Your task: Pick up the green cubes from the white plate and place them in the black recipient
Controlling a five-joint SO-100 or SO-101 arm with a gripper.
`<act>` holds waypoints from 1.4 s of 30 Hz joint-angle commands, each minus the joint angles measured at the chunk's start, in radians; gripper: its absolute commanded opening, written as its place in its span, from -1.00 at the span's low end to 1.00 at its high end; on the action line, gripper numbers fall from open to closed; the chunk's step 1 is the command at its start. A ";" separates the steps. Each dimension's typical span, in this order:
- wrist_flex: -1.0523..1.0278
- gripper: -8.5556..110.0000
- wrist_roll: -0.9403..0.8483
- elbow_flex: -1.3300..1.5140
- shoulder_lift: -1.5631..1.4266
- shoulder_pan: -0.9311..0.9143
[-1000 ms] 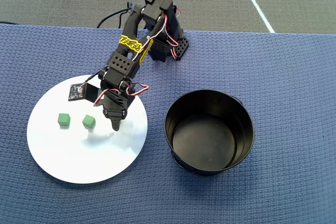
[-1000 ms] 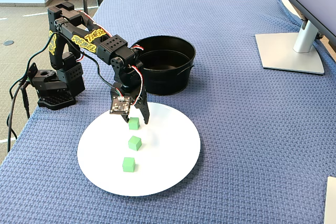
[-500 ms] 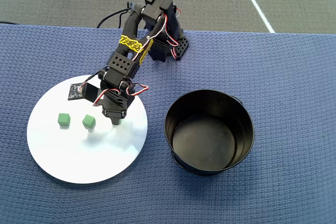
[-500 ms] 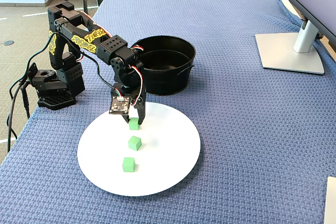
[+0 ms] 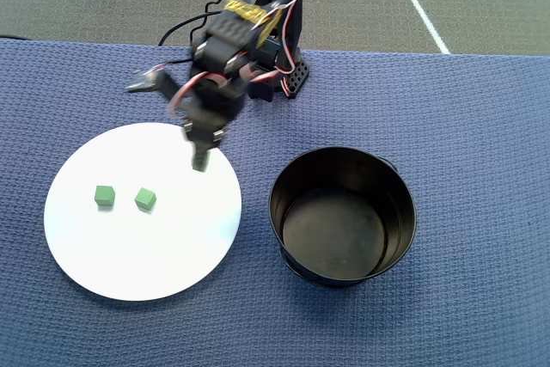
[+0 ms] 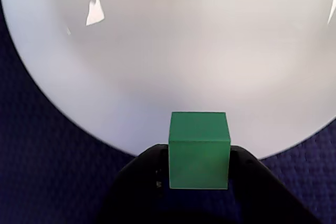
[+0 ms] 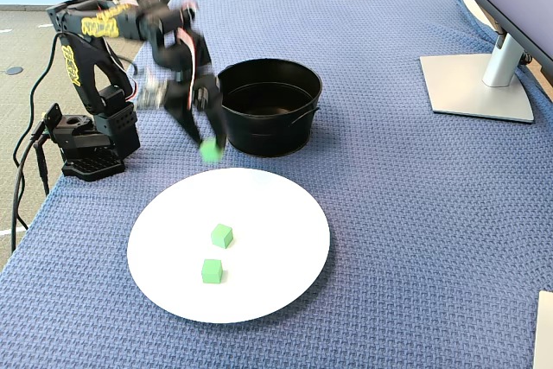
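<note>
I have one green cube clamped between the fingers, held above the far edge of the white plate. Two more green cubes sit on that plate, and the black recipient stands on the table just right of it in the overhead view.

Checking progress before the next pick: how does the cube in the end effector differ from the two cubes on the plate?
The held green cube is lifted and clamped in the end effector above the white plate's rim; the two other green cubes lie loose on the plate, side by side and apart. All three share colour and size.
</note>
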State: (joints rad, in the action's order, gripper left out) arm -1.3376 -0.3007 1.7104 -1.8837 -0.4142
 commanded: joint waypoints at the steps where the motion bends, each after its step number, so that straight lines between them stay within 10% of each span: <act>1: -0.081 -0.86 0.101 -0.055 -0.163 0.163; 19: 0.153 -0.84 0.333 -0.213 0.219 0.655; 23: 0.140 -0.32 0.279 -0.195 0.207 0.678; 42: 0.008 -0.28 -0.041 -0.334 0.255 0.089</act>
State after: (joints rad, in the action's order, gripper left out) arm -1.3867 -0.2332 1.4067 -1.6812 -0.1580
